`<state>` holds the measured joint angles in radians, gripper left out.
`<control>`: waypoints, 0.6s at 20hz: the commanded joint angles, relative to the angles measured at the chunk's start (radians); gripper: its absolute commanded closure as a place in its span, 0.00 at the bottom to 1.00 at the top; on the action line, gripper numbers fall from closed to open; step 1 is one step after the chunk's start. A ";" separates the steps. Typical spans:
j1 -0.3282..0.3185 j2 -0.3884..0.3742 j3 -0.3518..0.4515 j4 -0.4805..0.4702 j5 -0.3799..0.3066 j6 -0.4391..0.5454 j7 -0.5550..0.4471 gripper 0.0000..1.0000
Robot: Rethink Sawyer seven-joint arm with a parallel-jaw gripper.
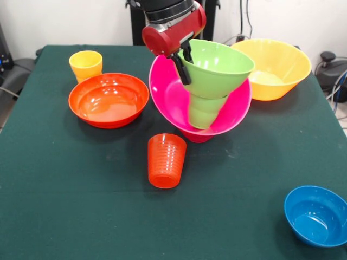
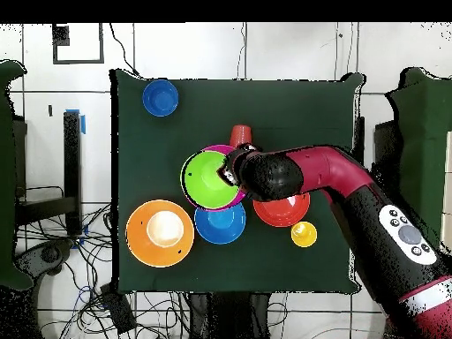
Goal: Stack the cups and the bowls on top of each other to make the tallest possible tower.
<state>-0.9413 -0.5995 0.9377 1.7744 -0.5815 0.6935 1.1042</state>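
In the front view, furthest left of the claw stands the yellow cup, upright on the green table, with the wide red-orange bowl just in front of it, also left of the claw. Below the claw and nearer the camera, the ribbed orange-red cup lies on its side alone, apart from the pile. The claw itself is closed on the left rim of the lime green bowl, one black finger inside and one outside. That bowl sits tilted on the light green cup, which rests inside the large pink bowl; together they form the tower, directly under and just right of the claw. Further right, behind the tower, is the large yellow-orange bowl. Far right and near the camera lies the small dark blue bowl, well apart from everything.
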 commanded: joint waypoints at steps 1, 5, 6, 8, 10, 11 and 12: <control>-0.007 0.033 -0.054 0.051 -0.021 -0.032 0.020 1.00; -0.025 0.046 -0.042 0.056 -0.008 -0.030 0.009 1.00; -0.027 0.047 -0.042 0.056 -0.008 -0.028 0.008 1.00; -0.035 0.052 -0.037 0.056 -0.007 -0.028 0.000 1.00; -0.039 0.057 -0.034 0.056 -0.005 -0.026 -0.002 1.00; -0.040 0.058 -0.034 0.056 -0.004 -0.024 -0.002 1.00; -0.040 0.059 -0.034 0.056 -0.002 -0.022 -0.002 1.00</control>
<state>-0.9864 -0.5947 0.9376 1.7926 -0.5765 0.6935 1.1042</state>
